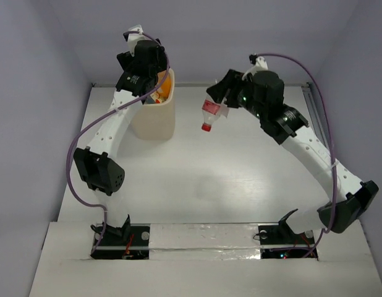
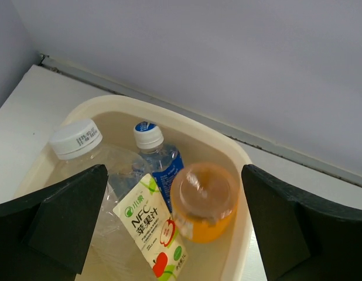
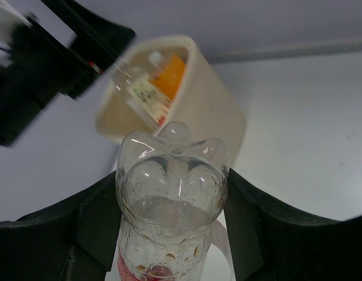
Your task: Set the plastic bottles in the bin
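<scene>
Bin (image 1: 155,119) stands upright near the far-left corner of the counter, close to the far edge. Left gripper (image 1: 156,79) hangs directly over its mouth; from the left wrist view we see this gripper (image 2: 174,175) spread wide with nothing between its fingers, the bin's cream rim (image 2: 187,120) below. We count three bottles inside: a clear bottle (image 2: 81,146) with a white cap and a white fruit-print label, a blue-labelled bottle (image 2: 160,158), and an orange bottle (image 2: 204,202) against the right-hand wall. Right gripper (image 1: 223,102) is above the counter towards the far edge, near its middle and right of the bin, apart from it. It is clamped on the red-labelled bottle (image 1: 209,111), which is lifted off the surface and tilted, its red cap (image 1: 206,127) pointing down towards the near edge. From the right wrist, the bottle's clear base (image 3: 172,175) faces the camera, gripped on both sides, with the bin (image 3: 210,99) beyond it.
</scene>
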You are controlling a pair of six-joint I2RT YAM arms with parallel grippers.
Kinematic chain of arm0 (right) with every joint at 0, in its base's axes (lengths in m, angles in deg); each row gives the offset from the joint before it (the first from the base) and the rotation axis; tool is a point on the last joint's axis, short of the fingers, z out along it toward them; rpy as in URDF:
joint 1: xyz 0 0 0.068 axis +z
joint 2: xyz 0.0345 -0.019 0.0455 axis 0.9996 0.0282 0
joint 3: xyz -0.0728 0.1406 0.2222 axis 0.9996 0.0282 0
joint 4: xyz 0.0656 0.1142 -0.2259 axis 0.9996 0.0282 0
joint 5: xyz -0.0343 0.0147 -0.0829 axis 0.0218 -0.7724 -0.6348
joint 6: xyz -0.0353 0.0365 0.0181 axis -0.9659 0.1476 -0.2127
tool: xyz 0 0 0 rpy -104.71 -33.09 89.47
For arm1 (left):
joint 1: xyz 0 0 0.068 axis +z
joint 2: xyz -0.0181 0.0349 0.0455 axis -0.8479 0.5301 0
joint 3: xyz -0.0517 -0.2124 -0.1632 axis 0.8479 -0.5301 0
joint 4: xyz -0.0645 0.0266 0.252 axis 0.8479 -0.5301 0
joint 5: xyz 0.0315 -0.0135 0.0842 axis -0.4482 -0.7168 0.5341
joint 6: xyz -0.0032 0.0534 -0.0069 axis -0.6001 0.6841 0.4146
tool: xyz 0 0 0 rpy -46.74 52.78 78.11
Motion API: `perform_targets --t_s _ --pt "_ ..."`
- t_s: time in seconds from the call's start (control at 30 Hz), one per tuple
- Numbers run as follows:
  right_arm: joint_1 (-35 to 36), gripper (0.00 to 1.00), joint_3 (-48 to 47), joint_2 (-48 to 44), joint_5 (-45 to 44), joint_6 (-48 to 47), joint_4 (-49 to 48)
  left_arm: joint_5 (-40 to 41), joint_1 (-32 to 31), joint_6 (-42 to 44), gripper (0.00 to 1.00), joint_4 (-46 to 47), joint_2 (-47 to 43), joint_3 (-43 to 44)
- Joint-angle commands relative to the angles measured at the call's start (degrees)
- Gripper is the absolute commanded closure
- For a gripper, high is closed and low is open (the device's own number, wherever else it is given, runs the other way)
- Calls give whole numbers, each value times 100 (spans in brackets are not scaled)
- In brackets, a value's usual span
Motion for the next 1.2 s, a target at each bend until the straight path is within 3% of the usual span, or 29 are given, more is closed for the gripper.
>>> perform_targets --t_s 0.0,0.13,0.27,0.37,0.53,0.83,0.93,1.07,1.17 --pt "-29 34 -985 615 260 174 -449 -158 1 111 1 146 -479 347" --pt "102 34 -1934 1432 279 499 -907 -518 1 -99 1 -276 -936 515" --pt "374 34 -3191 2451 165 439 -1109 -1071 1 -503 1 -172 -1814 -571" --pt "594 33 -4821 3435 -317 184 -1040 -1274 1 -846 1 -57 -2858 -1485" --pt "744 33 -6416 5034 -828 -508 -1021 -1608 1 -1154 1 -407 -3801 -2358" --pt "1341 28 -5761 5626 -1627 -3205 -1803 -1811 1 -1049 1 -1128 -4856 -2992" --pt "1517 21 -5163 5512 -1979 -3673 -2181 -1828 1 -1058 1 -1173 -5006 -3045" --pt "1650 1 -5267 5512 -2278 -3851 -2094 -1995 1 -1119 1 -1156 -5024 -3080" --pt "1650 0 -5425 5223 -2278 -3658 -2041 -2031 -52 -1154 1 -1138 -4998 -2931"
